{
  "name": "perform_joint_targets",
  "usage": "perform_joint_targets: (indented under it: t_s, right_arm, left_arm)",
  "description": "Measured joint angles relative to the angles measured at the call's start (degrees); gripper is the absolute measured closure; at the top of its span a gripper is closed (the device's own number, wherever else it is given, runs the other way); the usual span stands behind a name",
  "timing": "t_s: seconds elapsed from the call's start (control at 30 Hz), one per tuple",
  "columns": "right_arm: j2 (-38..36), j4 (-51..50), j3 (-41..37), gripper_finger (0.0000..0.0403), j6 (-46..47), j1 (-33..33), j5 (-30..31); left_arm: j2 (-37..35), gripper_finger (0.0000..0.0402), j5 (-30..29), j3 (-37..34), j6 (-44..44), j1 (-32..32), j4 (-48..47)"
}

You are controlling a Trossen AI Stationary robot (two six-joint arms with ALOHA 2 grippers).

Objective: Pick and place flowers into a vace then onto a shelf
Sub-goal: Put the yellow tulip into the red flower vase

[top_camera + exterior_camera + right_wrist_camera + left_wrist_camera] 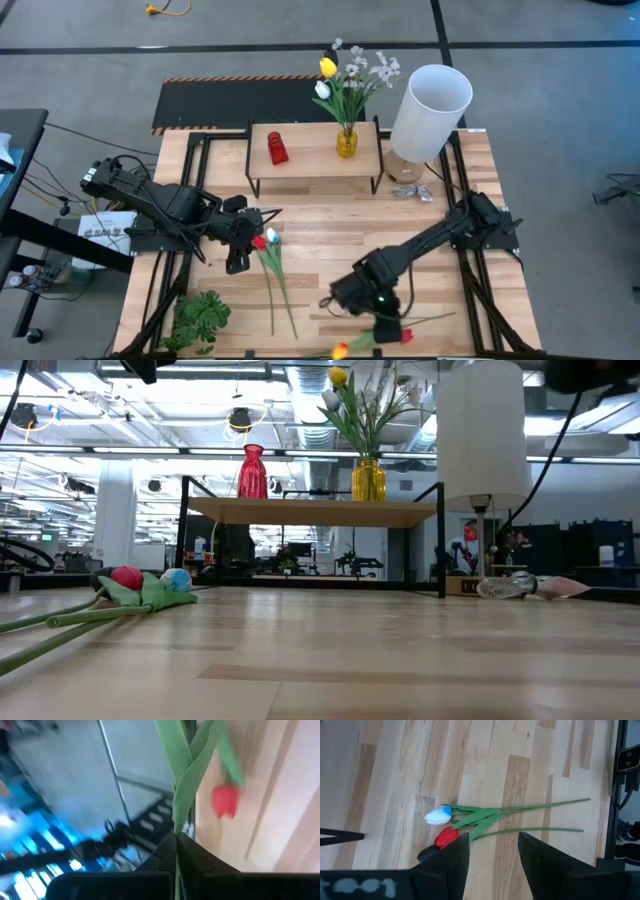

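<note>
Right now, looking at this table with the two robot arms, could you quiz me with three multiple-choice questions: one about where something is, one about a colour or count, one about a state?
1. Where does the yellow vase stand?
A. on the shelf
B. on the floor
C. beside the leafy sprig

2. How many vases are on the shelf?
A. one
B. two
C. four

3. What is the right hand doing?
A. hanging open over the lamp
B. shut on a flower stem
C. gripping the red vase

Answers:
1 A, it stands on the wooden board, flowers in it.
2 B, one red, one yellow.
3 B, the right wrist view shows the green stem pinched between its fingers.
</note>
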Motion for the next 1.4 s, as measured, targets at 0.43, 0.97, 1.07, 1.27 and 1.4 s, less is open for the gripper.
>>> perform_joint_targets:
  t_s: [0.43, 0.97, 1.07, 1.27, 1.4]
  right_arm:
    - [-0.5, 14.9, 0.3, 0.0403, 6.1, -11.4, 4.7]
    - [-0.5, 26.0, 15.7, 0.0403, 2.7, -15.4, 32.5]
    - [-0.5, 26.6, 17.7, 0.0403, 2.5, -16.3, 40.8]
    - [-0.5, 29.9, 19.1, 0.0403, 2.5, -18.0, 54.4]
    - [-0.5, 36.0, 19.1, 0.0403, 2.6, -19.2, 59.5]
  left_arm:
    - [-0.8, 0.0244, -5.4, 0.0, 6.0, 0.0, 0.1]
    - [-20.2, 0.0244, -40.6, 0.0, 1.7, 0.1, 0.8]
    - [-24.3, 0.0244, -44.1, 0.0, -1.6, 0.1, 0.6]
    - [-30.5, 0.0244, -46.8, 0.0, -6.5, 0.1, -0.1]
    - [-33.0, 0.0244, -46.9, 0.0, -7.2, 0.1, -0.1]
